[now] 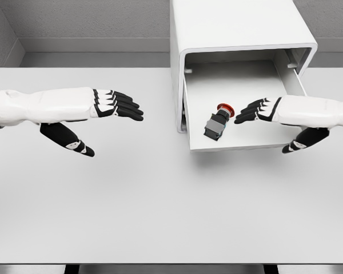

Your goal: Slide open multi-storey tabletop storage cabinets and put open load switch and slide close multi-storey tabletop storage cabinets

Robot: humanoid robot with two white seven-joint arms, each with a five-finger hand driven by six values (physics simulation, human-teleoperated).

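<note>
On the white table point(160, 217), at the far right: white cabinet point(234, 28), one drawer point(240, 85) pulled out toward the camera, standing open. Inside the drawer, near its front edge: switch point(216, 124), dark boxy body with a red button cap at the upper right end, lying on its side, tilted diagonally. Resting on the drawer floor, touching no hand.

Right hand point(257, 110): comes in from the right edge, reaches over the drawer's right side. Fingers stretched out and loosely spread, pointing left at the switch, tips just beside the red cap but apart from it. Thumb hanging down below the palm, over the drawer's front right corner. Holding nothing.

Left hand point(117, 104): comes in from the left edge, hovering over bare tabletop, well apart from cabinet and drawer. Fingers extended flat, pointing right, held close together; thumb spread downward and away from the palm. Holding nothing.

Behind the table: grey wall. Along the bottom edge: dark strip beneath the table's front rim.
</note>
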